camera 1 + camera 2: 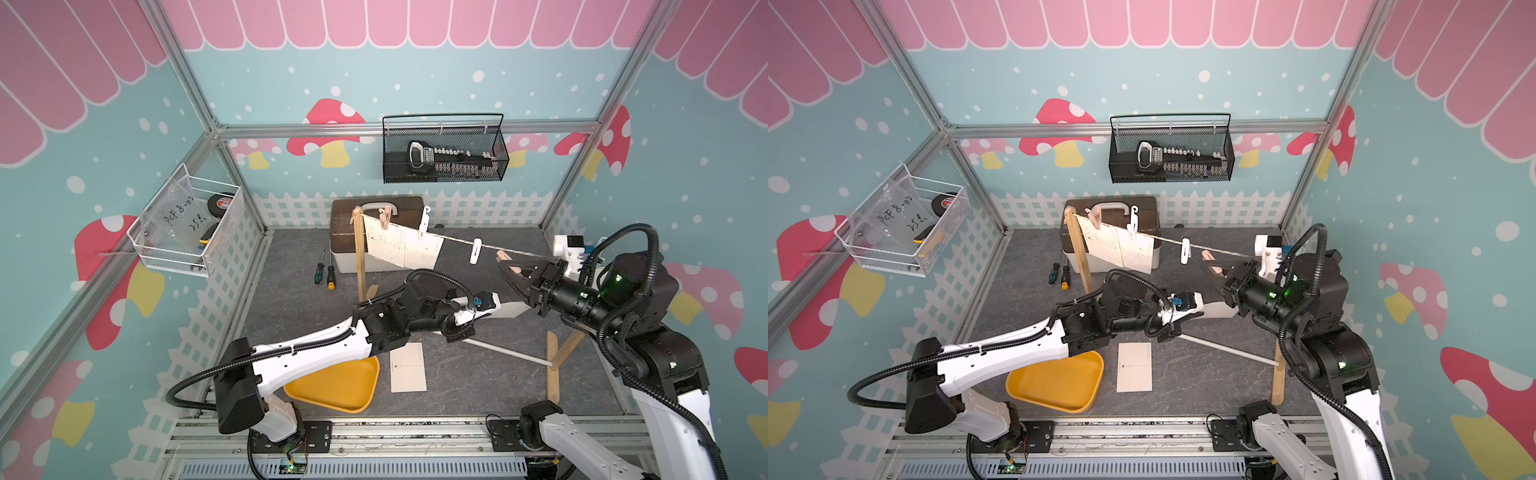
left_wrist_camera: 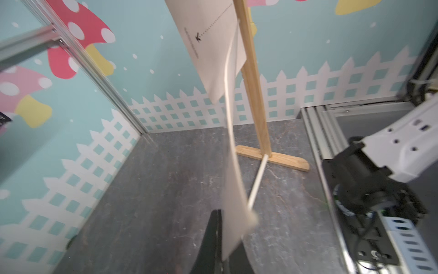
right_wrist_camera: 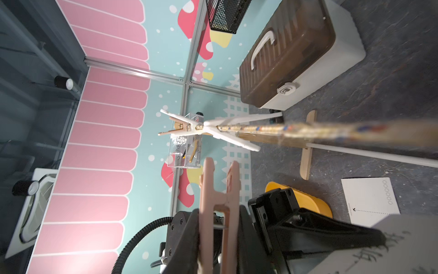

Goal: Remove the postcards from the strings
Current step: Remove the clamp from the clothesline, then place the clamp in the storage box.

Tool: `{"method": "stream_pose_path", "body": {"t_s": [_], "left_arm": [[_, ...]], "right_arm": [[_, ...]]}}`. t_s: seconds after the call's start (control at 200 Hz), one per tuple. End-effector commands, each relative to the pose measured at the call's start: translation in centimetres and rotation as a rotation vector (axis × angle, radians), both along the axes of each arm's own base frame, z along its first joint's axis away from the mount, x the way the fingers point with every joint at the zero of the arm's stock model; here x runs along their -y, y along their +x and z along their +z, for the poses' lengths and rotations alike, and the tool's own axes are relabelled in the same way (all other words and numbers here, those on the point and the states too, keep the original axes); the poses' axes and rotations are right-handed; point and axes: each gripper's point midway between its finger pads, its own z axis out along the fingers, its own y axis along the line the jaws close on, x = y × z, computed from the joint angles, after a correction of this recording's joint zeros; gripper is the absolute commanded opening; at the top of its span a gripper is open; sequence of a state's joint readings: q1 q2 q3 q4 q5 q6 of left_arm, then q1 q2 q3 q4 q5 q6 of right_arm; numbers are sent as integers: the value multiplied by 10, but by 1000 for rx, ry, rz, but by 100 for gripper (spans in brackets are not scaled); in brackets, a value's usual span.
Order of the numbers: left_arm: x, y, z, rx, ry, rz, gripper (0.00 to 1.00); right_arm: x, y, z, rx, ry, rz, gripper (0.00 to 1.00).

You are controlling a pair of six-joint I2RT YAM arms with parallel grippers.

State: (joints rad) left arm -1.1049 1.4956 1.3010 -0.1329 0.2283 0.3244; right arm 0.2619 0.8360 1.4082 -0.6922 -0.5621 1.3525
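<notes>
grey stone-look tabletop (image 1: pixel 478 386), teal mushroom-print walls all round. at eleven o'clock two hanging postcards (image 1: pixel 401 247) overlap on the twine (image 1: pixel 453 239) beside the left wooden post (image 1: pixel 360 257); pulling one could drag its neighbour or tip the light frame. yellow tray (image 1: pixel 345 388), seven o'clock, is crossed only at its top edge by the left arm, and is visibly empty. loose postcard (image 1: pixel 408 368) lies flat at six o'clock. left gripper (image 2: pixel 224 242): jaws pressed together on one edge of a held postcard (image 2: pixel 233 180). the bite is narrow and the sheet bows, so it could slip free. these jaws are hidden under the wrist in both top views. right gripper (image 1: pixel 512 272), two o'clock, pinches a pink peg (image 3: pixel 219 201) just below the twine and risks snagging the line. the twine's right end is hidden behind that arm.
</notes>
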Motion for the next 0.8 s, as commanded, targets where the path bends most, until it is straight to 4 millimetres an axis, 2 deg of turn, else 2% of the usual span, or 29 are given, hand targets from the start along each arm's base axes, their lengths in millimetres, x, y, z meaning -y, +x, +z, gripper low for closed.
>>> {"method": "stream_pose_path", "body": {"t_s": [0.0, 0.115, 0.21, 0.31, 0.49, 0.63, 0.796], "left_arm": [[-29, -20, -27, -214, 79, 35, 0], [-69, -30, -44, -300, 102, 126, 0], [-105, -32, -47, -336, 74, 235, 0], [-146, -23, -33, -338, -9, 394, 0], [-208, 3, 13, -301, -216, 632, 0], [-243, 28, 34, -303, -297, 766, 0], [-279, 49, 41, -328, -324, 888, 0]], "right_arm": [[-10, -13, 28, 180, 10, 98, 12], [-9, -19, 24, 252, -76, 121, 13], [-10, -21, 14, 289, -156, 148, 13], [-11, -19, -5, 301, -224, 170, 14], [-21, -10, -38, 304, -300, 229, 14], [-45, -9, -62, 314, -386, 301, 16], [-92, -20, -91, 334, -504, 422, 15]]}}
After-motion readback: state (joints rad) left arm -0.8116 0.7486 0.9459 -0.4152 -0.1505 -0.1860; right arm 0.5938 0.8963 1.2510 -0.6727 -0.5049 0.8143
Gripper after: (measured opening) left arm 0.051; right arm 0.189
